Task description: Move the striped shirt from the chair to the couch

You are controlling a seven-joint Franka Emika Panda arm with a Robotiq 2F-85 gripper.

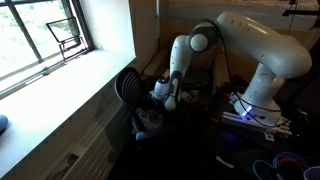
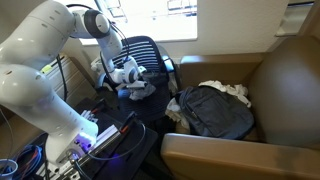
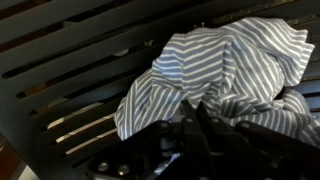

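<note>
The striped shirt (image 3: 220, 65), grey and white, lies crumpled on the black slatted chair seat (image 3: 70, 70) in the wrist view. My gripper (image 3: 196, 108) has its two dark fingers pressed together, with their tips pinching a fold of the shirt. In both exterior views the gripper (image 1: 160, 100) (image 2: 135, 75) is low over the chair (image 1: 127, 85) (image 2: 152, 48), at the shirt (image 1: 150, 120) (image 2: 141, 91). The brown couch (image 2: 290, 90) stands beside the chair.
A dark bag or garment (image 2: 215, 112) and a white cloth (image 2: 232, 91) lie on the couch seat. A window sill (image 1: 70, 85) runs beside the chair. The robot base (image 1: 262, 105) with cables (image 2: 95, 135) stands close by.
</note>
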